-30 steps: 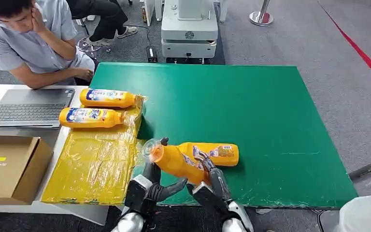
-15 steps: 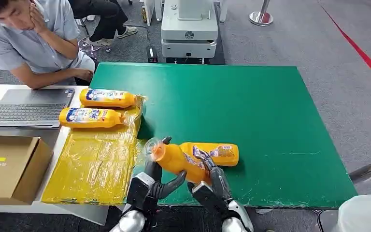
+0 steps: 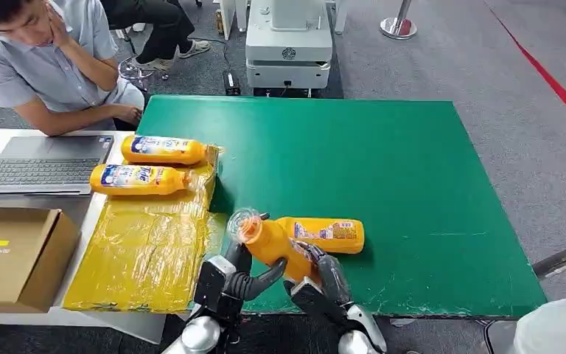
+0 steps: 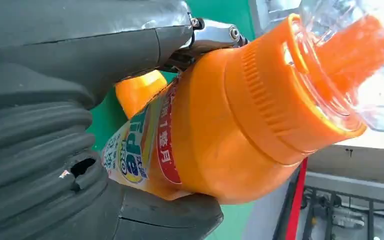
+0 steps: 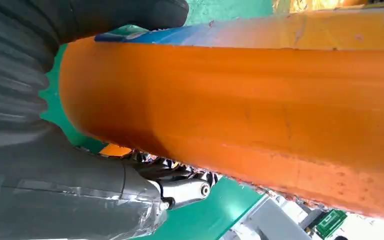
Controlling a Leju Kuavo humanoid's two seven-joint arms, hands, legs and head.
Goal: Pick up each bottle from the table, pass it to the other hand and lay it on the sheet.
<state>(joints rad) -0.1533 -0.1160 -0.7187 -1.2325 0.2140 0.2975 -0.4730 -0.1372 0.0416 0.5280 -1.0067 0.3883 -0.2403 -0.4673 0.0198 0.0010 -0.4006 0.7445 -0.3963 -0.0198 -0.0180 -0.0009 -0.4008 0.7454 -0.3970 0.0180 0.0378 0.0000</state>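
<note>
From the head view, the right hand holds an orange bottle above the green desk, cap tipped up. The left hand wraps its fingers round the same bottle. Another bottle lies just behind. Two bottles lie on the yellow sheet.

From the left wrist, the thumb and fingers press the bottle's body. From the right wrist, the fingers grip its fat end.

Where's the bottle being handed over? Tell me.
In the head view the held bottle is over the green table's near edge, between the left hand and right hand, in front of the lying bottle.
</note>
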